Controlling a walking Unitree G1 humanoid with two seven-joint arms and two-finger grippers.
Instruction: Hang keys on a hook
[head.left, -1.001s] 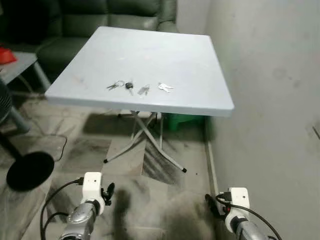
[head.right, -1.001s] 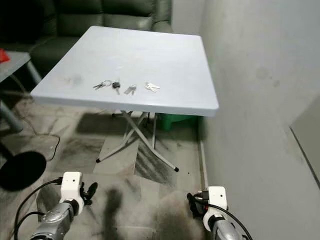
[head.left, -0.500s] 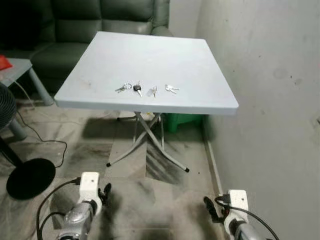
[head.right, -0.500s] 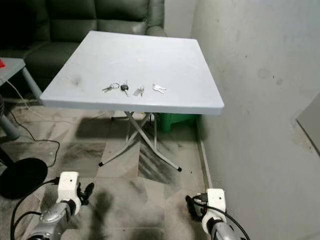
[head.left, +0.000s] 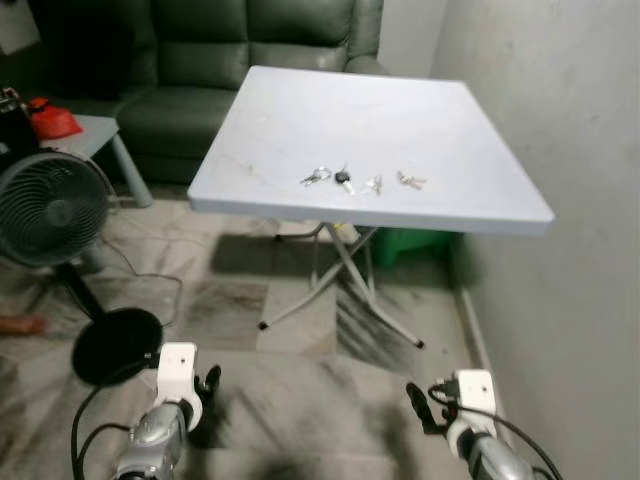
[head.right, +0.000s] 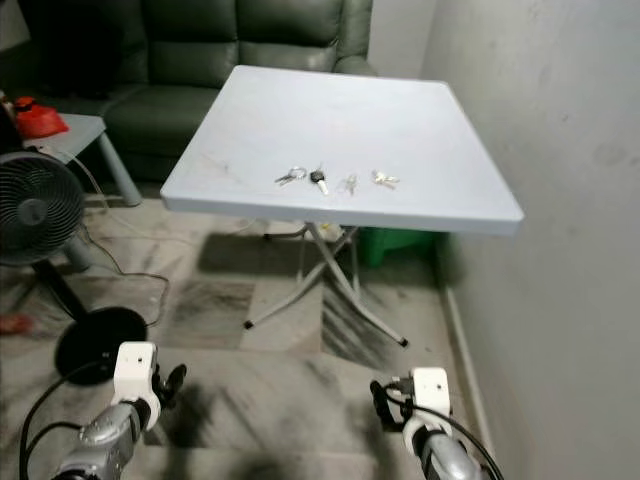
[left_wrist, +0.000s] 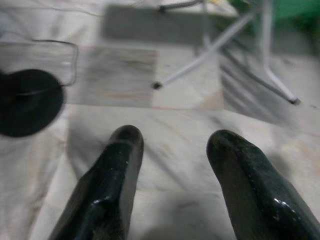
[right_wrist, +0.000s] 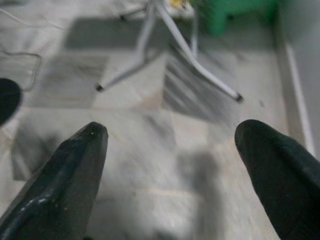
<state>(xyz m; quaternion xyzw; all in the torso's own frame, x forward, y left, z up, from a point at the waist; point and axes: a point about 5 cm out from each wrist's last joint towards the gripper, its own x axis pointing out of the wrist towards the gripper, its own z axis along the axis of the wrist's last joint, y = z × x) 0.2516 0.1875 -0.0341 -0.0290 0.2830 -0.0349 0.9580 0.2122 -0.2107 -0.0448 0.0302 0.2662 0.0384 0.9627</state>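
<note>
Several small bunches of keys lie in a row near the front edge of a white folding table (head.left: 300, 120): a ringed bunch (head.left: 316, 177), a black-headed key (head.left: 343, 180), and two silver sets (head.left: 373, 184) (head.left: 409, 181). Both arms hang low over the tiled floor, well short of the table. My left gripper (left_wrist: 172, 140) is open with nothing between its black fingers (left_wrist: 117, 165). My right gripper (right_wrist: 170, 130) is open wider, also empty. In the head views the left gripper (head.left: 210, 385) and right gripper (head.left: 418, 405) sit at the bottom.
A standing fan (head.left: 50, 205) with a round black base (head.left: 115, 345) and a cable is on the left. A dark green sofa (head.left: 250, 40) stands behind the table, a green stool (head.left: 410, 245) under it. A wall (head.left: 590, 150) runs along the right.
The camera has swung, so the table now sits further right in the picture and the fan has come into view. Both arms stay low with grippers open.
</note>
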